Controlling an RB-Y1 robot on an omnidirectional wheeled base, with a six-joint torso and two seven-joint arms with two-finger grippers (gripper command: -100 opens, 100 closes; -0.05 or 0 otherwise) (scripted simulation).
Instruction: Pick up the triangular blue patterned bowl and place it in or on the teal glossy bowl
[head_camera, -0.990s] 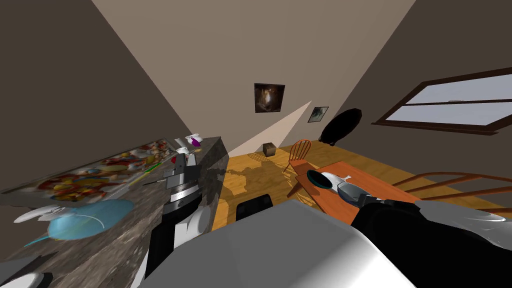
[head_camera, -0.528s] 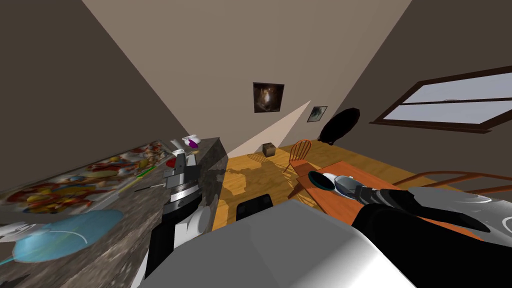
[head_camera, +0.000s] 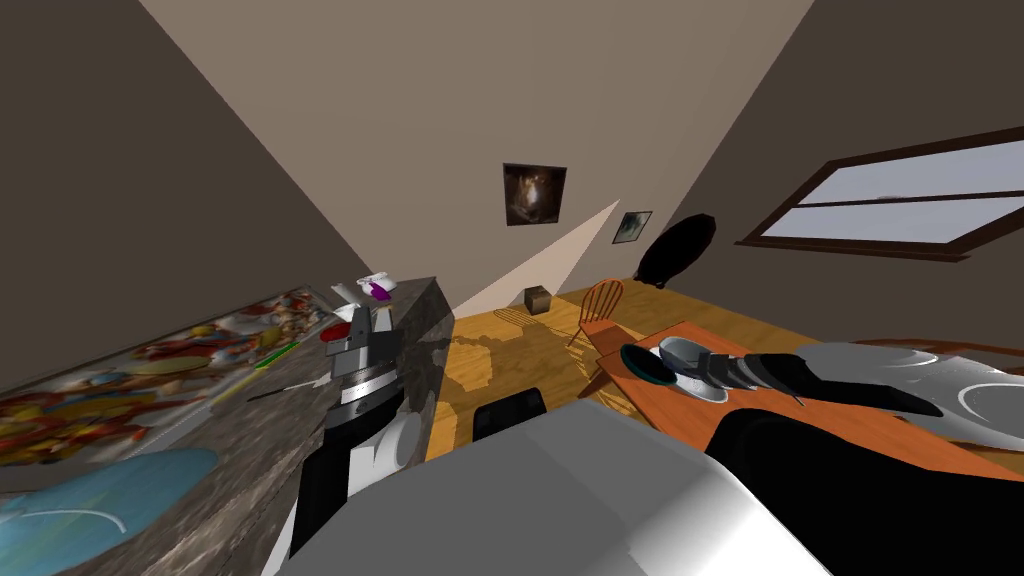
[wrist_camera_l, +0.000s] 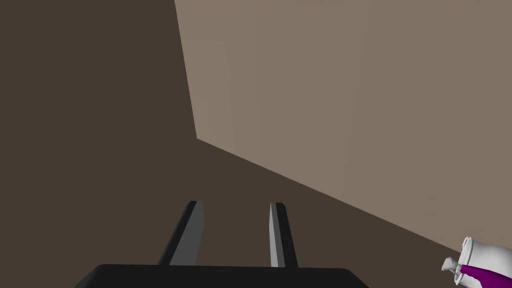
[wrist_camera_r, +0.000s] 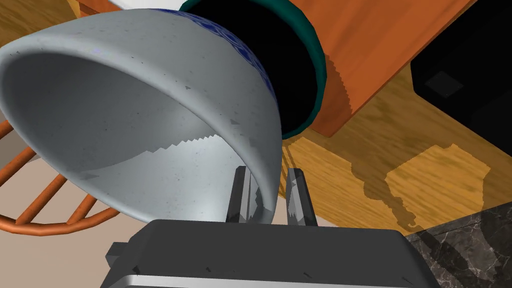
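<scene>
Head view: our right gripper (head_camera: 716, 368) holds the blue patterned bowl (head_camera: 684, 351) over the orange table (head_camera: 670, 415), just beside the teal bowl (head_camera: 638, 364).

Left wrist view: the left gripper (wrist_camera_l: 235, 206) stands narrowly parted and empty.

Right wrist view: the right fingers pinch the patterned bowl's rim.

The pickup appears done and the placing is left to do; its clearance above the teal bowl is hard to judge.

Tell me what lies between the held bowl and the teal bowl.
Nothing shows there. In the right wrist view the held bowl, its rim pinched by the right gripper, overlaps the teal bowl directly.
</scene>
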